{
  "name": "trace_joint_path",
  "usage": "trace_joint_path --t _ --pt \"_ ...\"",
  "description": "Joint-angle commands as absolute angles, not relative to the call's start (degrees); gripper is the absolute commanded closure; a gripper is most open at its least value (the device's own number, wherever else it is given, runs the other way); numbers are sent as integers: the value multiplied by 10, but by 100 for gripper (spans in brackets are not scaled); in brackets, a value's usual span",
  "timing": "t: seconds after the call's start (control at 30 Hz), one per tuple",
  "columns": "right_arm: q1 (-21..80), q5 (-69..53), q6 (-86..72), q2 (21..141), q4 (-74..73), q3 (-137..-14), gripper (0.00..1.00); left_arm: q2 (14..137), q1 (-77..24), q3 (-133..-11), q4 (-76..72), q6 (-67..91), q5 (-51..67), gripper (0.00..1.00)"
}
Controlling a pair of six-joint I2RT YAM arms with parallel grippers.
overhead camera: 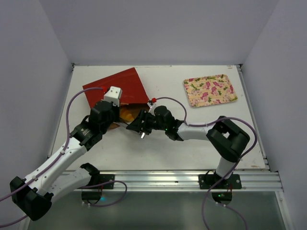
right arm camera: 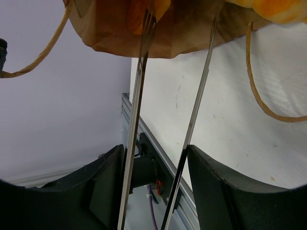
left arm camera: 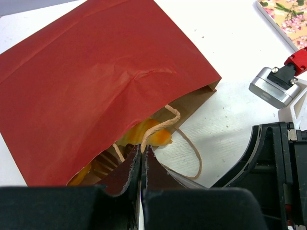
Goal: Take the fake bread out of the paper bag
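The red paper bag (overhead camera: 117,86) lies flat at the back left, its brown mouth facing the arms. Orange-yellow fake bread (overhead camera: 128,113) shows in the mouth, and also in the left wrist view (left arm camera: 152,135). My left gripper (left arm camera: 143,154) is shut on a tan loop handle (left arm camera: 168,120) and holds it up at the bag's mouth (left arm camera: 96,81). My right gripper (right arm camera: 156,163) holds thin metal tongs (right arm camera: 139,96). Their two arms stand apart and their tips reach the brown bag mouth (right arm camera: 115,28), next to the bread (right arm camera: 273,9). In the top view my right gripper (overhead camera: 135,123) sits just in front of the mouth.
A pink-flowered rectangular tray (overhead camera: 210,90) lies at the back right. The second loop handle (left arm camera: 192,153) lies on the white table by the mouth. The right wrist's metal and red parts (left arm camera: 276,86) are close to the right of the bag. Grey walls ring the table.
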State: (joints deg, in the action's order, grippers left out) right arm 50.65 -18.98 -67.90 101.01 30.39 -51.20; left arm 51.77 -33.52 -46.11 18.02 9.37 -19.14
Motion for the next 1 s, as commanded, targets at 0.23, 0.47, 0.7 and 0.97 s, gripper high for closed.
trace_joint_path --t 0.23,0.47,0.7,0.97 --pt "515 -185 -702 1000 366 -524 41 504 -337 -459 156 90 -185 100" --pt "516 -179 -688 971 348 -509 41 500 -337 -459 156 90 -186 100" --pt "517 -179 -691 962 352 -506 42 498 -337 -459 155 89 -186 100" --pt "517 -180 -694 976 351 -524 42 495 -337 -458 152 90 -180 100"
